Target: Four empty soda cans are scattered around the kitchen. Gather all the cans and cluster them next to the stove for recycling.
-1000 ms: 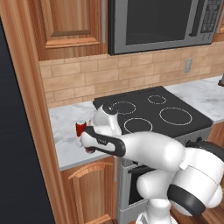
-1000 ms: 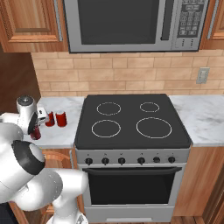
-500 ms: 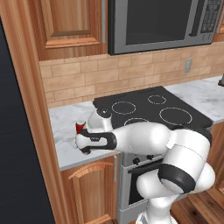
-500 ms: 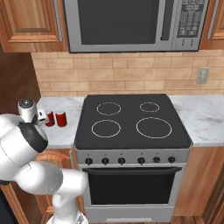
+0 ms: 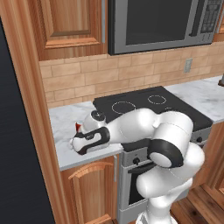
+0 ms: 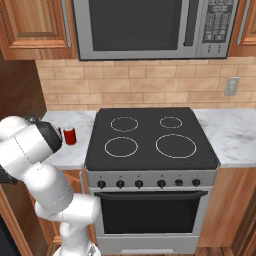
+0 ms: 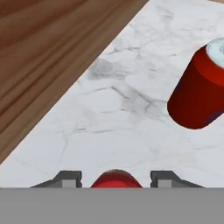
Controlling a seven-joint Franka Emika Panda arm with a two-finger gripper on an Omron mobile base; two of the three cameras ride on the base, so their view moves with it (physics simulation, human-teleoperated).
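Note:
In the hand view a red soda can [image 7: 116,179] sits between the two finger tips of my gripper [image 7: 116,180], which is shut on it low over the marble counter [image 7: 109,113]. A second red soda can [image 7: 199,89] with a silver top stands ahead to the right, apart from the held one. In the right base view a can [image 6: 70,136] stands on the counter just left of the stove [image 6: 150,137]; a red sliver of another can [image 6: 60,134] shows beside my arm. In the left base view my hand [image 5: 89,140] hangs over the counter left of the stove [image 5: 140,105], with a red can [image 5: 78,127] peeking out behind it.
A tall wooden cabinet side [image 5: 26,131] bounds the counter on the left and lies close ahead of the hand [image 7: 43,52]. A steel microwave [image 6: 150,25] hangs above the stove. More marble counter [image 6: 235,135] runs right of the stove.
The hand has sunk a little and shifted left over the counter with the can still held. The elbow has swung away from the cameras and hides more of the counter.

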